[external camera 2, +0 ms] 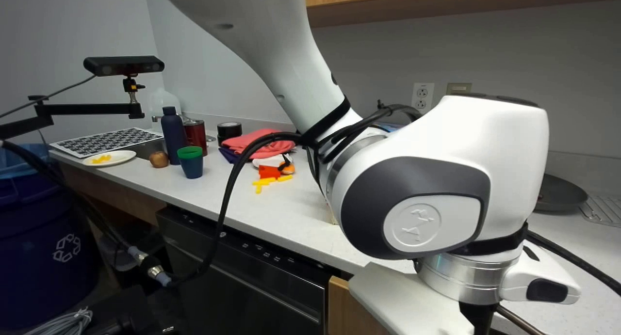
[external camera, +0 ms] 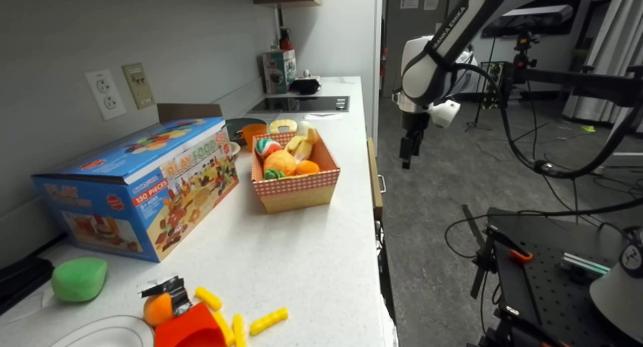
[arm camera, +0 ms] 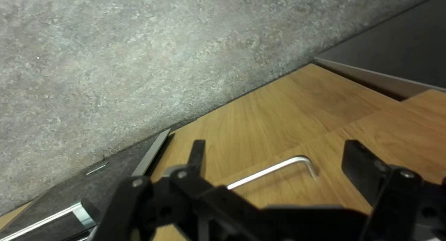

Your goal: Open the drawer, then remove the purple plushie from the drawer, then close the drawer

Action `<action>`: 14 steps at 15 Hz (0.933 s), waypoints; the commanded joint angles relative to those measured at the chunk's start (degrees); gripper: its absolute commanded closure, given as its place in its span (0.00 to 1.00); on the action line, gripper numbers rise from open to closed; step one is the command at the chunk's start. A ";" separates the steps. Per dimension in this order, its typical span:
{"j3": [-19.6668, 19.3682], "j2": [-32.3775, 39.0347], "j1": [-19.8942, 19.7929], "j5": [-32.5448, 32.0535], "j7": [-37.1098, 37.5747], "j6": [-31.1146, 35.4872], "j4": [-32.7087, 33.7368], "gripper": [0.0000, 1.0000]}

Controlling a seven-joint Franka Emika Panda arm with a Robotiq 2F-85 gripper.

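I can't see the plushie; the drawer [external camera: 375, 186] shows just past the edge of the counter [external camera: 311, 256] and should be rigid, fairly light to pull. I'd grip its slim metal handle [arm camera: 268, 171] midway, lest it slip. My gripper [arm camera: 277, 160] stands wide, empty, facing that handle.

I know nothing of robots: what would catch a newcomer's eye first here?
Probably the big white robot arm, sprawling across the middle of an exterior view. Next, in an exterior view, the bright blue play-food box on the counter, with a gingham-trimmed basket of toy food near it. In the wrist view, the black gripper stands open, a silver drawer handle showing beyond.
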 commanded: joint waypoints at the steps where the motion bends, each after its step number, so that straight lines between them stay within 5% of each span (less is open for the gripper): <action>1: 3.09 0.51 -1.37 10.93 1.41 -0.34 1.71 0.00; 6: 4.64 1.92 -1.37 21.56 2.39 3.04 2.68 0.00; 14: 6.80 7.14 -2.46 27.45 5.30 7.74 5.55 0.00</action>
